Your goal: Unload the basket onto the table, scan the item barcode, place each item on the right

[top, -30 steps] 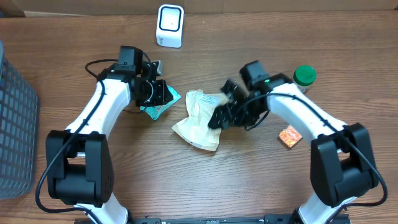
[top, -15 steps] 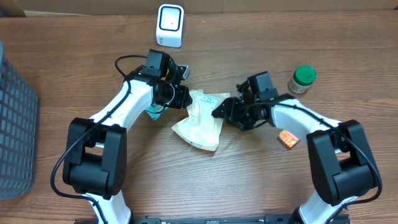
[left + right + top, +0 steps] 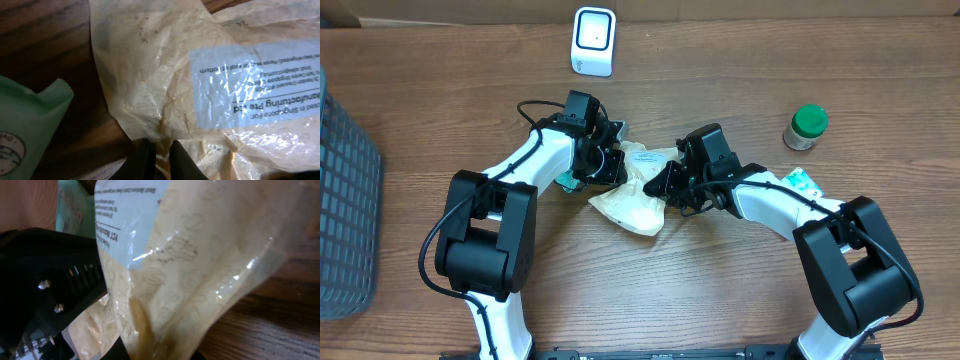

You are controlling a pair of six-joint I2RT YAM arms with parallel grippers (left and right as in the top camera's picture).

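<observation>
Left gripper shut against bag, right gripper clenched on it, centre frame. Lift with right gripper, keep label flat, turn it toward scanner, top centre.

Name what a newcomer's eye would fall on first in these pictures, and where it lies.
A crumpled cream bag lies in the middle of the table, pinched by the right tool, with the shut left tool resting against it. Behind it, at the far edge, stands a white scanner. A green-lidded jar sits off to the right.
</observation>
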